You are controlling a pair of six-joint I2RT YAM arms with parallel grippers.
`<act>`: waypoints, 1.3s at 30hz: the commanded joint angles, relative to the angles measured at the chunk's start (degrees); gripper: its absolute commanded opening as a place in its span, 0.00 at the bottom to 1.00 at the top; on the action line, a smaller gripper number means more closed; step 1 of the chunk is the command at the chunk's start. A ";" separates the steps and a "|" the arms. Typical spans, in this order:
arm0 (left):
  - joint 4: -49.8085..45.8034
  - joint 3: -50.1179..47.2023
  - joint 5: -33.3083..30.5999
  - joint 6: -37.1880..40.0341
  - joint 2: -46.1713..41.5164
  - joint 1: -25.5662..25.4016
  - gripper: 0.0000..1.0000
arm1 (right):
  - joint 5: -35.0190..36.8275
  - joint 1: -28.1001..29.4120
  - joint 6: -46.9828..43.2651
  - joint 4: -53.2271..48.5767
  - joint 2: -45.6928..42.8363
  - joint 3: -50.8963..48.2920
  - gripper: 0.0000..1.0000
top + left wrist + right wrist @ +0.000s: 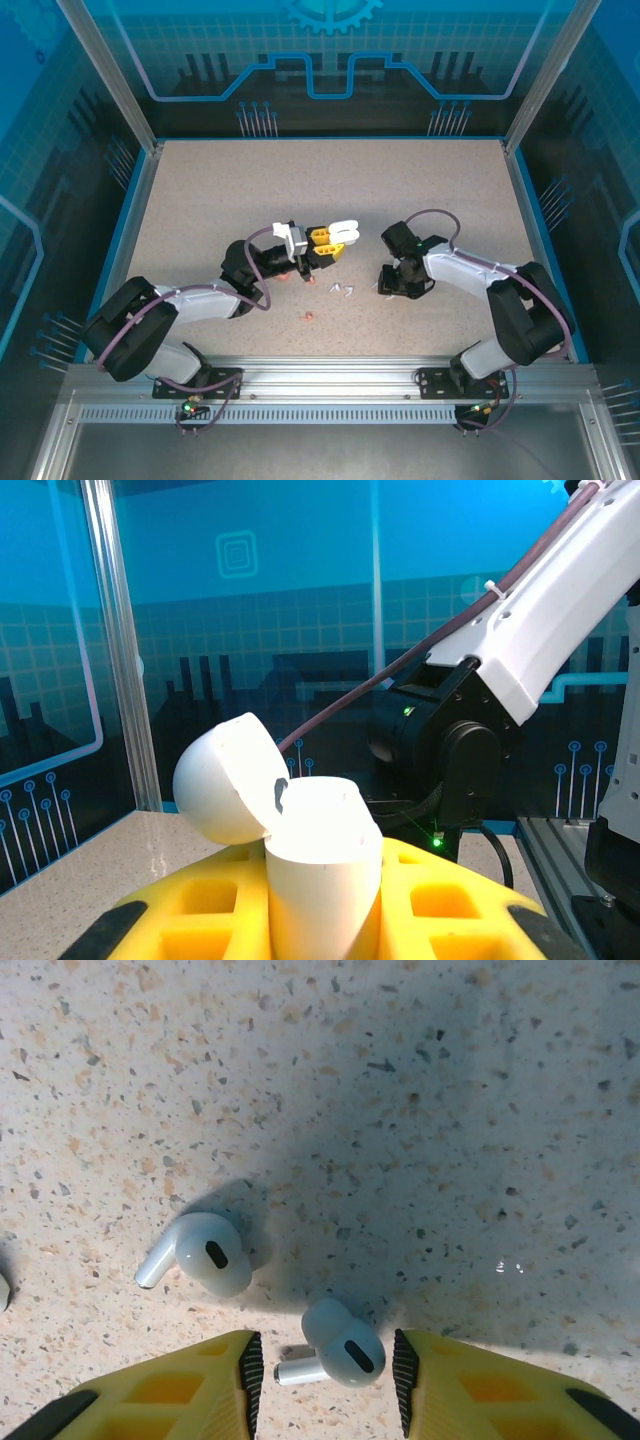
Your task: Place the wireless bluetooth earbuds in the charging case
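Note:
My left gripper [330, 240] is shut on a white charging case [322, 865], held upright above the table with its rounded lid [228, 780] flipped open to the left. My right gripper [327, 1380] points down at the table, open. A white stemmed earbud [343, 1346] lies between its yellow fingers [190, 1400], with a gap on each side. A second white earbud [203, 1253] lies just beyond, to the left. Two more white earbuds [342, 290] lie between the arms. A pinkish-red earbud [307, 317] lies nearer the front and another [304, 277] under the left wrist.
The speckled table [330, 180] is fenced by a blue rim and printed walls on aluminium posts [110, 75]. The right arm [520, 650] stands close behind the held case in the left wrist view. Open tabletop lies toward the back.

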 commanded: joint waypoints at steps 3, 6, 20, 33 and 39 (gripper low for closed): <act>3.06 -0.23 0.87 0.58 -0.16 -0.38 0.00 | 0.72 1.25 0.33 -0.03 1.53 1.77 0.41; 3.06 -0.21 0.81 0.66 -0.03 -0.38 0.00 | 0.78 1.69 -0.15 0.33 2.10 2.33 0.40; 3.06 -0.32 0.76 0.79 0.25 -0.38 0.00 | 0.50 4.18 -2.81 2.26 5.91 6.19 0.40; 3.06 -0.58 0.58 1.01 0.35 -0.41 0.00 | 2.94 5.35 -5.82 -1.30 5.79 8.75 0.41; 3.06 -0.53 0.48 1.01 0.50 -0.43 0.00 | 5.01 5.38 -4.63 -5.27 4.92 8.73 0.42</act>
